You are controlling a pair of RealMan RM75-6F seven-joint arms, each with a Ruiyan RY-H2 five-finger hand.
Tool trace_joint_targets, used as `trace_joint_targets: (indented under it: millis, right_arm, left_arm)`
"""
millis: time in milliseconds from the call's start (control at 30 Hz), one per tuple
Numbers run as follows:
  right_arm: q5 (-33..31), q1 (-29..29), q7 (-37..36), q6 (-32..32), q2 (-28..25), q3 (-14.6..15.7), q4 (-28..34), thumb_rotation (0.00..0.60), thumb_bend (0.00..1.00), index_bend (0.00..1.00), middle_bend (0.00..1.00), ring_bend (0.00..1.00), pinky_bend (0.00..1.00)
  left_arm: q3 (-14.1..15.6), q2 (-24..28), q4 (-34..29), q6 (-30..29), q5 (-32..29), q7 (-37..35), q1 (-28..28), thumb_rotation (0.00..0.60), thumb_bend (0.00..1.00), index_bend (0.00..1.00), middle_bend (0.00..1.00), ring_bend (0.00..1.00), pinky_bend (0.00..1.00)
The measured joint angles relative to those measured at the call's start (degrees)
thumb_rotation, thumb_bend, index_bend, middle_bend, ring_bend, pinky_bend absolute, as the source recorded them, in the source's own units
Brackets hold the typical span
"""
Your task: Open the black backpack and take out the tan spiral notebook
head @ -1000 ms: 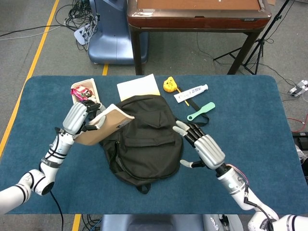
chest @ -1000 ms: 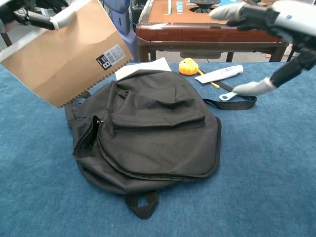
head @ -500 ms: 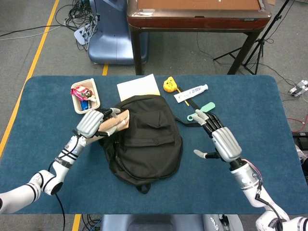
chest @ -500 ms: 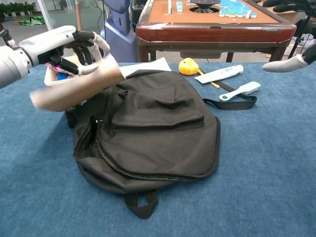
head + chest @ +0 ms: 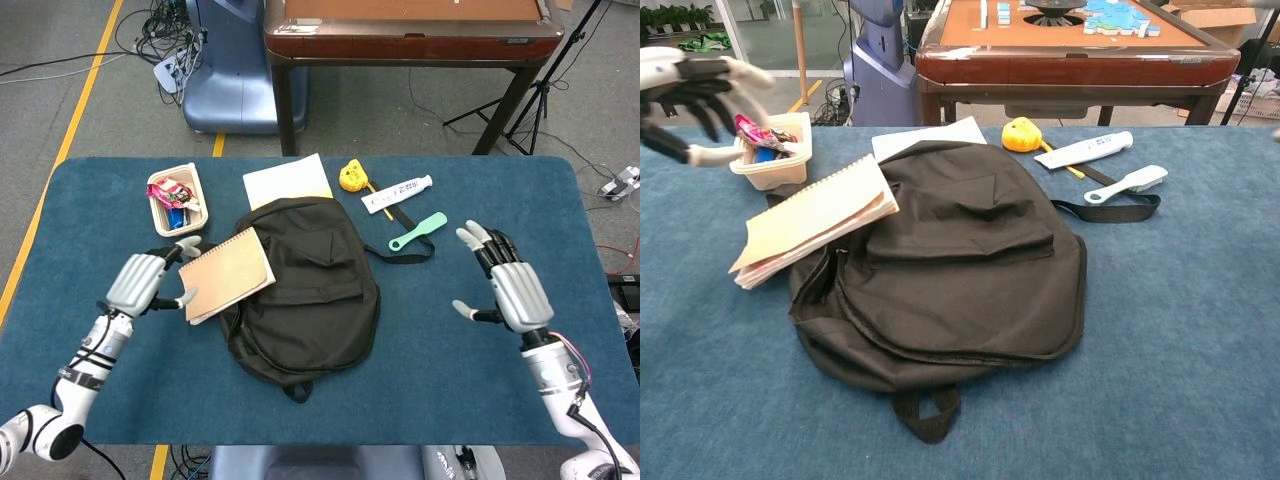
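The tan notebook [image 5: 228,275] is out of the black backpack [image 5: 305,285] and lies just past the fingertips of the left hand [image 5: 140,283], its far edge propped on the backpack's side and its near corner hanging out toward the table [image 5: 500,200]. The left hand holds nothing; its fingers [image 5: 182,243] are loosely spread, with the thumb close beside the notebook's near corner, though touch cannot be told. The right hand [image 5: 505,285] hovers well apart from the backpack on the other side, fingers spread and empty.

The risk now is the notebook's perch: it sits tilted on soft fabric, so a nudge from the left thumb or a shift of the backpack could slide it off onto the table or against the snack tray [image 5: 176,197] beyond the fingers.
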State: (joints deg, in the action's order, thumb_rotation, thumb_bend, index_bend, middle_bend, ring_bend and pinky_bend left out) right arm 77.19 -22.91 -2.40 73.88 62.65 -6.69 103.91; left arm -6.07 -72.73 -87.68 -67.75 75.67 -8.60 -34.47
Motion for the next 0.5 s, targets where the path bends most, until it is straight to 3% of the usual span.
trace_joint_targets:
  millis: [200,333,500]
  right_arm:
    - [-3.4,2.6,5.9,0.4,-1.9,1.4,0.1,0.600,0.26,0.16,0.26,0.12,0.19]
    - [-5.1,5.3,10.2,1.6,-2.0,2.9,-0.5,0.600,0.26,0.20,0.26,0.12,0.20]
    - [-5.0,8.3,9.4,4.1,-1.7,3.9,-1.3,0.600,0.26,0.22,0.26,0.12,0.20]
  left_arm:
    - [1.1,1.6,-0.2,-5.3,-2.0,3.3,5.6,0.600,0.27,0.20,0.29,0.34,0.34]
    - [2.5,2.1,-0.1,-9.4,-1.9,6.7,9.6,0.600,0.27,0.22,0.29,0.34,0.34]
    - [4.4,2.4,-0.3,-15.1,-1.0,9.6,14.9,0.600,0.27,0.24,0.29,0.34,0.32]
